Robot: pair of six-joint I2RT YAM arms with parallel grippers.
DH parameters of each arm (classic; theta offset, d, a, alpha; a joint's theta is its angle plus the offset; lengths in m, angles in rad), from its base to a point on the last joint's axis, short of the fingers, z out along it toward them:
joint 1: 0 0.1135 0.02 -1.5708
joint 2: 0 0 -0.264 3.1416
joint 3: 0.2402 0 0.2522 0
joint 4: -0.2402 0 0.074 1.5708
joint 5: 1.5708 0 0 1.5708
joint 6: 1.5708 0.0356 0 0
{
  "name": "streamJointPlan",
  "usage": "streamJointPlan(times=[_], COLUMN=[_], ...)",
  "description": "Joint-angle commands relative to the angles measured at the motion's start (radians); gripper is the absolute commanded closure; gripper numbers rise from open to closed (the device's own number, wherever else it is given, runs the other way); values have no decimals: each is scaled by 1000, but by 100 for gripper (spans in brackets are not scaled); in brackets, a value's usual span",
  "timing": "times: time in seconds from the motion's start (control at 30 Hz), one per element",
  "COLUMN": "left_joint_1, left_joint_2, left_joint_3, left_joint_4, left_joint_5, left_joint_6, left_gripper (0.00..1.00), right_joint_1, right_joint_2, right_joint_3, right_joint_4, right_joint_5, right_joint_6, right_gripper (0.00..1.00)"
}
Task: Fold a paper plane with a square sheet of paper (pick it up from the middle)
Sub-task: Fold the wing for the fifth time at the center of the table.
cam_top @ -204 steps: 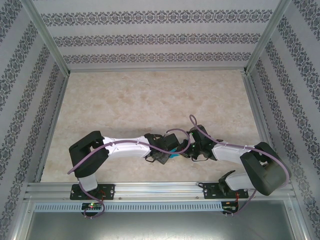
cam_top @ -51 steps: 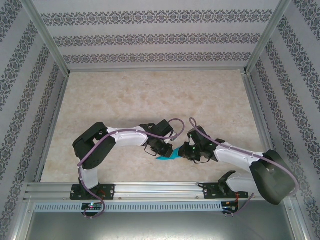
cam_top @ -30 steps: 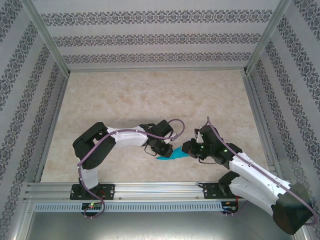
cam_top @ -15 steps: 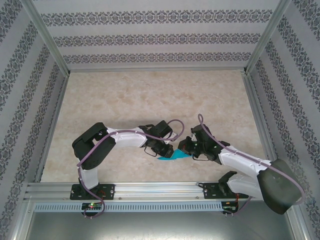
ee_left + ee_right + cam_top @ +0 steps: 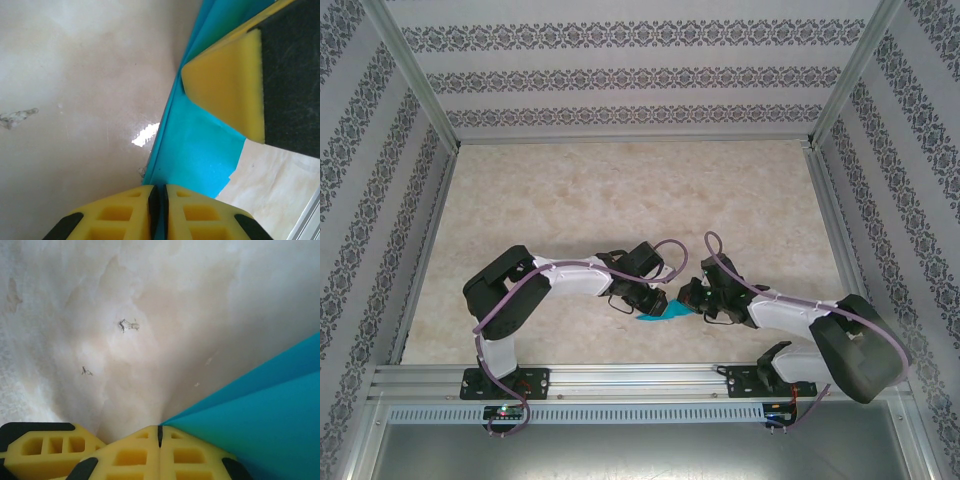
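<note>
Top external view: the left gripper [image 5: 648, 303] and the right gripper [image 5: 682, 303] meet near the front middle of the beige table [image 5: 620, 200], their tips close together. The teal paper sheet [image 5: 660, 317], folded to a narrow pointed shape, lies between and just in front of the two tips. From this height the jaw positions cannot be made out.

Left wrist view: the left gripper [image 5: 158, 192] has its two yellow fingers slightly apart, with a thin edge of the paper sheet [image 5: 195, 155] in the gap between them. The sheet runs away from the fingers as a long crease line beside the bare table [image 5: 75, 100]. A yellow finger of the right gripper [image 5: 225, 95] rests against the far part of the sheet.

Right wrist view: the right gripper [image 5: 160, 432] is closed, finger against finger. The paper sheet [image 5: 260, 405] narrows to a point that ends exactly at that seam and fans out to the right over the table [image 5: 150, 315].
</note>
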Motion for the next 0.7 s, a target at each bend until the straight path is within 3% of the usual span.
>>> streamJointPlan(times=[0.0,0.33,0.5,0.67], left_joint_1=[1,2,3,2], left_joint_2=[79,88,87,89], left_joint_3=[-77,-84,-84,-75], left_joint_4=[-131,-148,-150,-151], left_joint_5=[-68,-85,-85,-84], left_joint_6=[30,46,46,39], left_gripper=[83,83,83,83], right_joint_1=[-22,-110,-166,-149], right_joint_2=[31,-85,-135,-244], right_joint_3=[-34,-43,-38,1], right_joint_4=[-59,-169,-221,-288], right_joint_5=[89,146,109,74], right_joint_6=[-58,-114,-158,-167], right_gripper=[100,100,100,100])
